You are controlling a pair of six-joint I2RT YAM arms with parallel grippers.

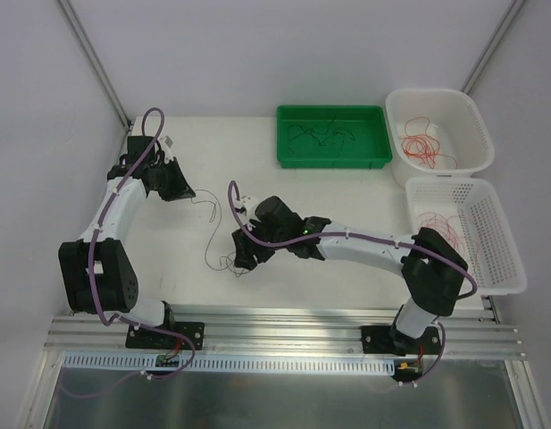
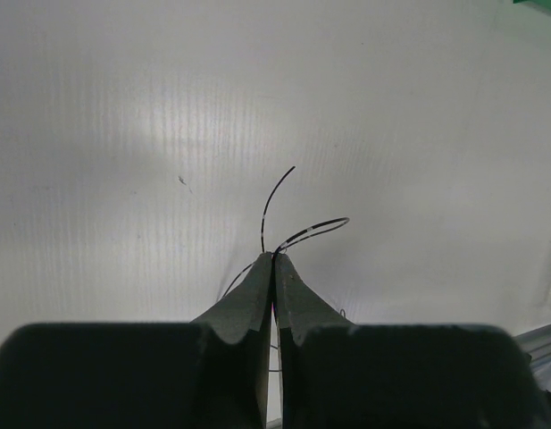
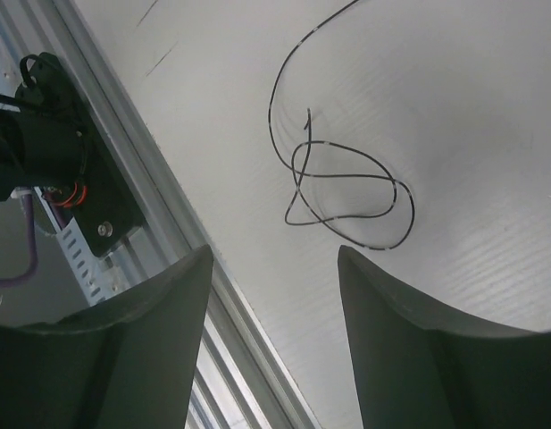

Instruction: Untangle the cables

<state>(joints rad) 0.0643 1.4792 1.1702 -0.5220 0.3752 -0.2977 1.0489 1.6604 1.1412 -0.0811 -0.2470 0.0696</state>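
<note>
One dark cable (image 1: 211, 234) lies tangled on the desk (image 1: 230, 143), centre-left in the top view; others sit in the green tray (image 1: 331, 164) and white baskets (image 1: 436, 92), upper right. Left gripper (image 2: 273, 259) is clamped on one end. Right gripper (image 3: 275, 268) hovers, jaws apart, over the loops. Next, I judge: descend, pinch one strand, pull apart gently. Desk is plain white, walls bare.

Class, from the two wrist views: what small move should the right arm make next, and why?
Probably lower the right end effector onto the tangled loops of the black cable and close. Its jaws stand open just short of those loops, while the left end effector is shut on what looks like its far end.
</note>
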